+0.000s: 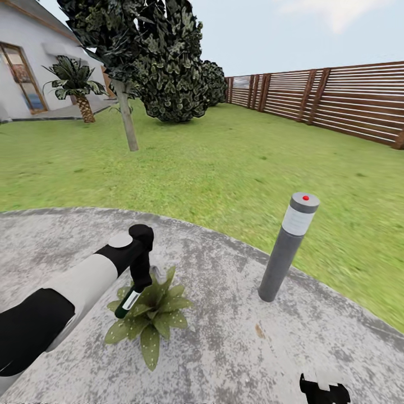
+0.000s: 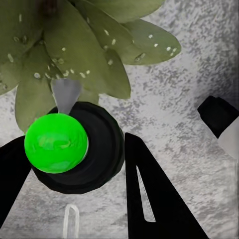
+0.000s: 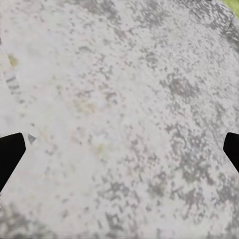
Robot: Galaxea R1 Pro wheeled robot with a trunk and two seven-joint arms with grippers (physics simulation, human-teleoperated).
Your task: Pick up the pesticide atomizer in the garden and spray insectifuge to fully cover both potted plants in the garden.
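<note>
My left gripper [image 1: 140,273] is shut on the pesticide atomizer [image 1: 128,302], a slim dark-green bottle with a white label, tilted downward over a potted plant [image 1: 151,322] on the grey paving. In the left wrist view the atomizer's black spray head [image 2: 97,149] carries a bright green ball and sits between my black fingers [image 2: 144,184]. It hangs just above the plant's broad leaves [image 2: 84,55], which are dotted with white specks. The second potted plant is out of view. My right gripper [image 1: 324,389] hangs low at the right, open over bare paving [image 3: 119,99].
A grey bollard lamp [image 1: 287,249] with a red dot stands on the paving [image 1: 235,336] to the plant's right. Lawn [image 1: 224,163] stretches beyond, with a thin tree trunk [image 1: 129,120], dark bushes, a palm [image 1: 83,101] by the house and a slat fence [image 1: 336,98].
</note>
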